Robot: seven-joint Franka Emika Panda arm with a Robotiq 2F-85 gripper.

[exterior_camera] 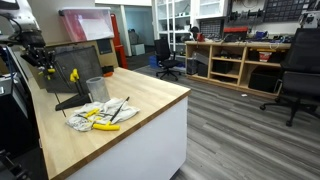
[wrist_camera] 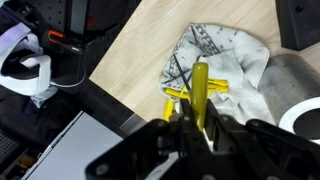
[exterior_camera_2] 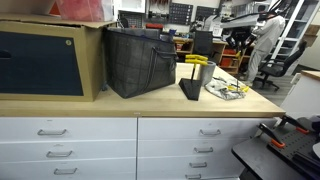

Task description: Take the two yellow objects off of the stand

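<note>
Around the stand (exterior_camera_2: pixel 189 90) room is tight — a metal cup (exterior_camera_2: pixel 205 75) just beside it, a dark crate (exterior_camera_2: pixel 140 62) close on the opposite side, a tool-strewn cloth (exterior_camera: pixel 97 112) near its foot, a yellow object (exterior_camera: pixel 73 75) on its face — while the air above it and the tabletop (exterior_camera: pixel 150 100) beyond the cup lie open.

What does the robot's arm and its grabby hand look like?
The gripper is black and chunky, with two dark, blocky fingers seen up close in the wrist view. In an exterior view the arm looks white and smooth, with a black wrist. It is too small there to make out any markings or cables.
</note>
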